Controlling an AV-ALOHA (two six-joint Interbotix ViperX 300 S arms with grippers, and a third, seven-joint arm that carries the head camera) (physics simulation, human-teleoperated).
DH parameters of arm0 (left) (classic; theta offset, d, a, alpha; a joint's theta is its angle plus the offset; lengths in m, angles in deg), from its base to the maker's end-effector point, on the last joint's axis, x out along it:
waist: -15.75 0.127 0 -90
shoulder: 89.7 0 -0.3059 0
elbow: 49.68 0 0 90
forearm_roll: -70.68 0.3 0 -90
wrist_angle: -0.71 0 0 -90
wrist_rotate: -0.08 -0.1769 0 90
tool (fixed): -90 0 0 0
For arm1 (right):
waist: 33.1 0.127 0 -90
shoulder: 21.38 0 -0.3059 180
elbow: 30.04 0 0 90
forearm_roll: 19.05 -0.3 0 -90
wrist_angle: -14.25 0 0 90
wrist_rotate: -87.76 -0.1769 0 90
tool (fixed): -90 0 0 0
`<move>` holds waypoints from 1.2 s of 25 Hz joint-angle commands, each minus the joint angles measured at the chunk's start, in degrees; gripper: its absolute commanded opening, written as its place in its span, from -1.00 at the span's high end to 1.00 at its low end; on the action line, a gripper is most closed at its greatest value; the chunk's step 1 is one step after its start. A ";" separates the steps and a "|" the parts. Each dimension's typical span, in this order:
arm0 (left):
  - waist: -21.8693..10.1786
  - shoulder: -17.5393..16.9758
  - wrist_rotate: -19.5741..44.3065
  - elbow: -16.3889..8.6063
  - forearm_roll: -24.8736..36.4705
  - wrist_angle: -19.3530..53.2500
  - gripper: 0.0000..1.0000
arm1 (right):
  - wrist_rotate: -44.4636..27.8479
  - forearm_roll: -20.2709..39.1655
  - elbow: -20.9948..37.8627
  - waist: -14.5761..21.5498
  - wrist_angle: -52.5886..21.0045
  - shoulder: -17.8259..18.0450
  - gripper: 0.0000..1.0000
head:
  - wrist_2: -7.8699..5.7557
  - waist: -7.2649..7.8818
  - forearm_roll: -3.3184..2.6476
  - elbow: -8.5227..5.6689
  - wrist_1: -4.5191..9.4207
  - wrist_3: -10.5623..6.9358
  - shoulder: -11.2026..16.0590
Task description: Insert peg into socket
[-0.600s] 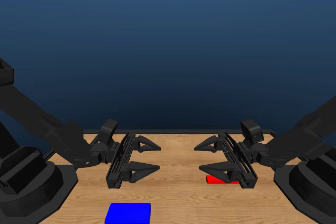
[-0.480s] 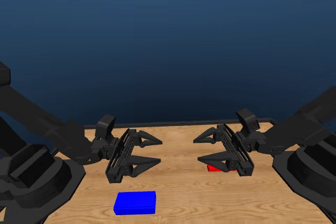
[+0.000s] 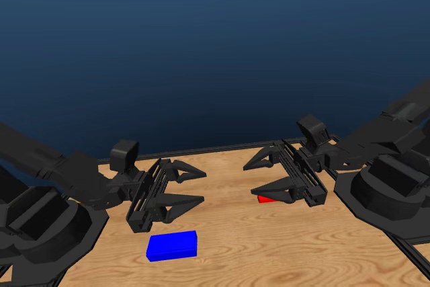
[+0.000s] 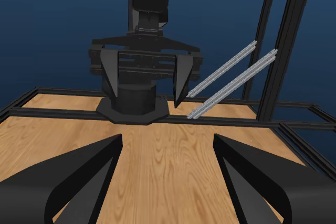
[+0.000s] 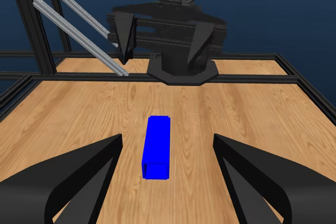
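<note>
The blue socket lies flat on the wooden table, in front of my left gripper. That gripper hovers open and holds nothing. Only a small corner of the red peg shows; my right gripper's near jaw hides the rest. My right gripper hangs open high above the table. In the right wrist view the socket lies lengthwise on the table ahead, between the two spread jaws. The left wrist view shows its own gripper open over bare wood, with neither peg nor socket in it.
A black frame rail runs along the table's far edge. The arm bases stand at the left and the right. Two aluminium bars lean against a black post beside the right arm's base.
The head camera has moved, so the whole picture has shifted and the table shows from higher up. Both grippers stay open, and the peg and socket lie where they were.
</note>
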 commanded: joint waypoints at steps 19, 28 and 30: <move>-8.59 -5.63 3.67 11.40 -16.41 28.24 -1.00 | -5.92 0.53 2.39 -0.46 -4.07 5.37 -1.00 | 2.52 4.91 2.06 -0.18 3.51 0.61 5.98; -6.43 -0.70 5.84 13.56 -17.13 24.68 -1.00 | -7.05 -0.05 0.60 -0.54 -3.01 4.98 -1.00 | 2.77 4.40 1.95 -0.47 3.66 0.09 7.22; -6.52 1.13 7.13 14.05 -16.77 24.39 -1.00 | -7.37 -0.08 -0.02 -0.51 -2.29 4.91 -1.00 | 2.80 4.23 1.91 -0.53 3.71 0.05 7.47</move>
